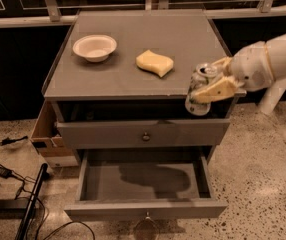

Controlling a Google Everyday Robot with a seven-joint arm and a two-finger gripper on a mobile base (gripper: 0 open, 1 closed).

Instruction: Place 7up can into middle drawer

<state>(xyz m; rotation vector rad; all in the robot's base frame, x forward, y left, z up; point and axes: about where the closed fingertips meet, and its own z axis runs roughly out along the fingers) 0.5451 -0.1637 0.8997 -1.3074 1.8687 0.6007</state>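
Can (197, 105): tilted, silver top up and to the right, held off the surface at the near right corner of the cabinet top, level with the gap above the upper drawer.
Gripper (205, 82): tan fingers clamped on the can, one along its side, one behind its top; the white arm reaches in from the right.
Middle drawer (145, 208): nearest, pulled wide open, flat grey floor, round knob on its front, below and left of the can.
Upper drawer (143, 133): closed, one small knob.
Box (44, 134): cardboard, left of the cabinet.
Cabinet top (148, 34): flat grey.
Sponge (154, 63): yellow, mid top, left of the can.
Bowl (94, 47): white, far left, upright.
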